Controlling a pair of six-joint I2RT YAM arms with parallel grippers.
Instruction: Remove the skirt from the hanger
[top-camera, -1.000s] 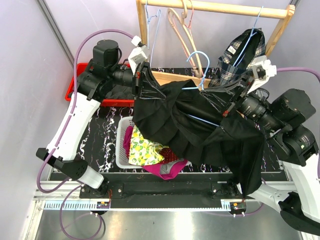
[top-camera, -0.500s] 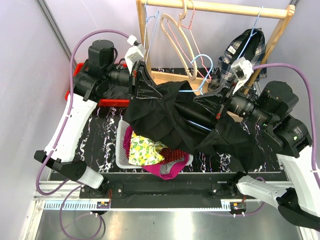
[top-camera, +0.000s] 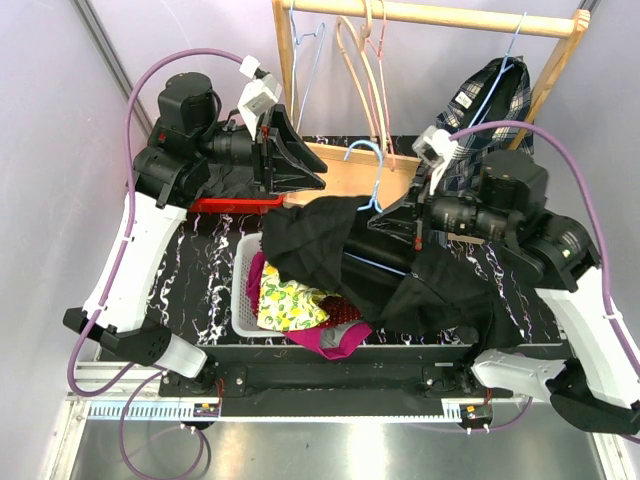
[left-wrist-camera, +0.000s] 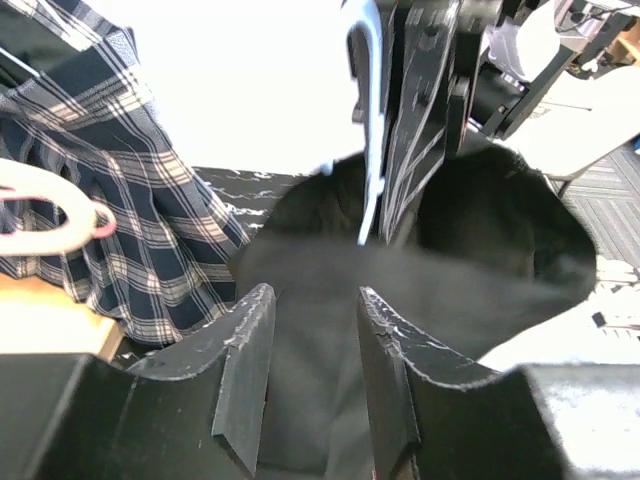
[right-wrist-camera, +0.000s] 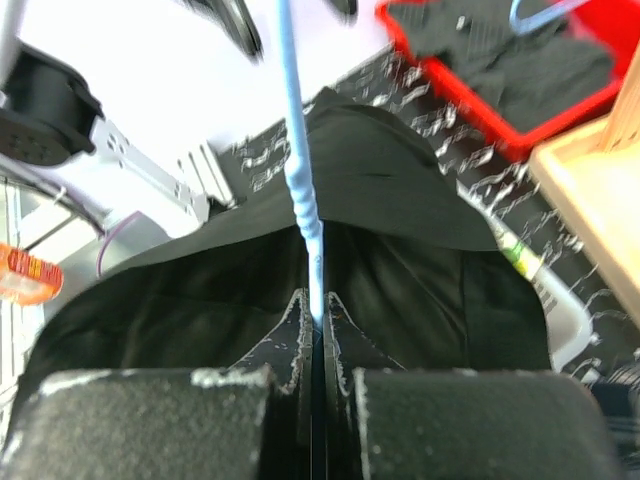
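Nearest, a white slatted basket (top-camera: 241, 292) sits on the black marbled table (top-camera: 195, 270). It holds a yellow flowered cloth (top-camera: 288, 300) and a magenta garment (top-camera: 335, 340), both soft and crumpled. The black skirt (top-camera: 320, 235) lies partly over the basket's far rim and partly beneath the right arm, a limp, matte, pleated fabric falling in heavy folds toward the near right.

The right claw (right-wrist-camera: 313, 308) is pinched tight on the thin wire of the blue hanger (top-camera: 371, 172), whose hook stands up above the cloth. This looks like a grip meant to keep the hanger steady while the skirt is fitted onto it. A pale blue line crosses the fabric, so the skirt likely hangs on part of the wire.

Farther left, the left claw (left-wrist-camera: 312, 300) hangs above the table with its fingers parted and nothing between them, pointing at the skirt. It seems placed to take a fresh hold.

Beyond are a red plastic bin (top-camera: 235, 205) of dark clothes and a wooden rack (top-camera: 440, 15) carrying bare hangers and a plaid skirt (top-camera: 490, 100).
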